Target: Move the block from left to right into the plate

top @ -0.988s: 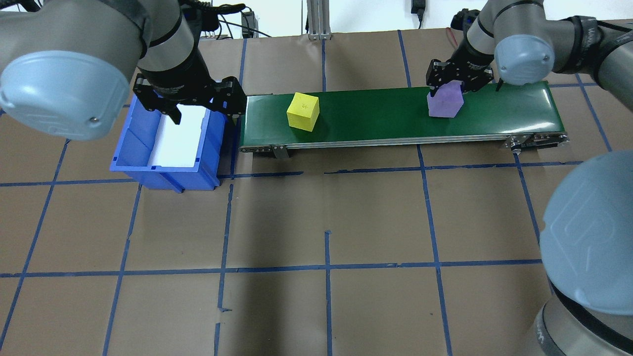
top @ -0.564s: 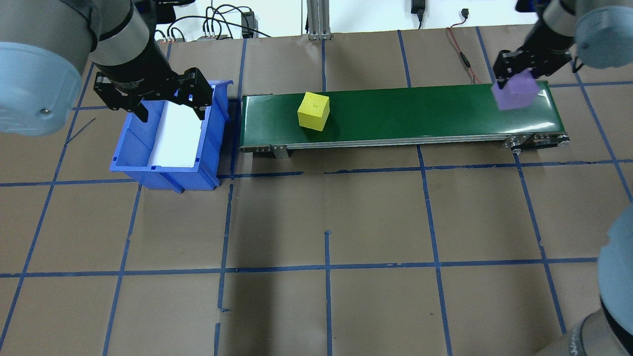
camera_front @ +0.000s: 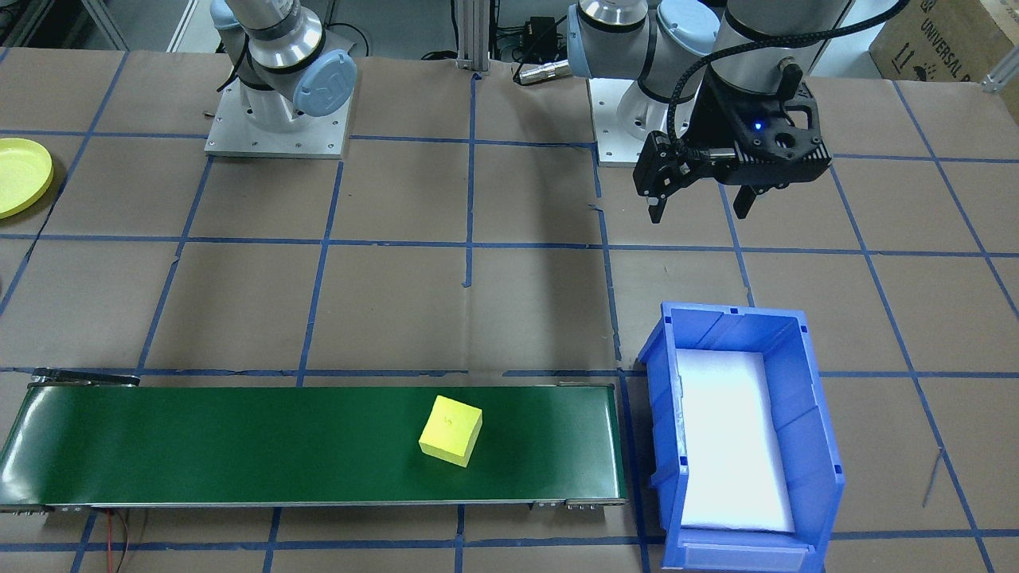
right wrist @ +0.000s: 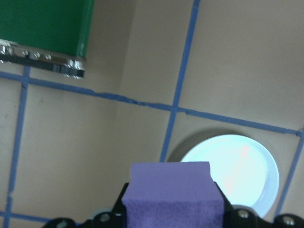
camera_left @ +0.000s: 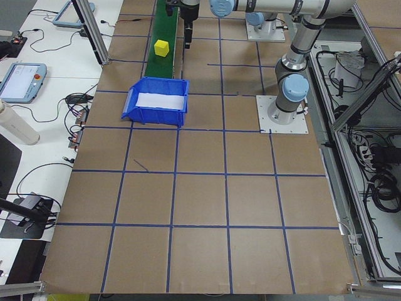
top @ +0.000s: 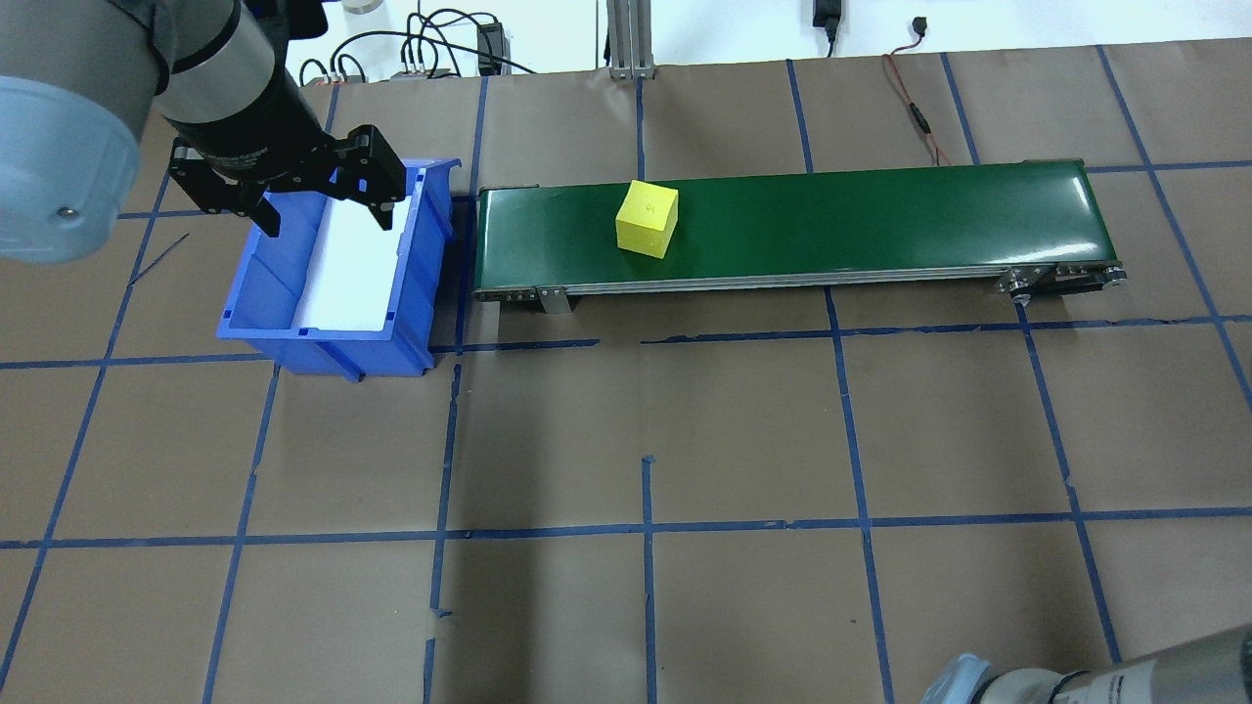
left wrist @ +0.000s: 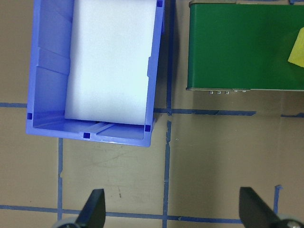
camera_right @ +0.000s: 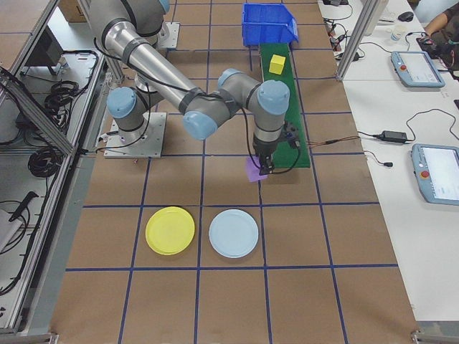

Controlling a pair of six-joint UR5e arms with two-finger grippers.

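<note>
Purple block (right wrist: 171, 190) sits clamped in the right gripper (right wrist: 171, 216), seen close in the right wrist view; it looks like light foam, soft enough to give under the pads, matte and not slippery, not fragile. A hold across two opposite flat faces, as here, suits it; a hard squeeze could dent it.

Below and ahead of the right gripper lies a pale blue plate (right wrist: 228, 173); the yellow plate (camera_right: 170, 230) lies on the counter (top: 743, 430) just beside that one, on the robot's side of it.

Left gripper (top: 319, 200) hangs empty with jaws spread above the near end of the blue bin (top: 328, 284). A yellow block (top: 647, 218) rides the green conveyor (top: 880, 220), well off to the left gripper's right.

Against the overhead a second ago: the purple block and right gripper have left the belt and gone out of that view; the yellow block has shifted rightward along the belt; the left gripper has drawn back over the bin.
</note>
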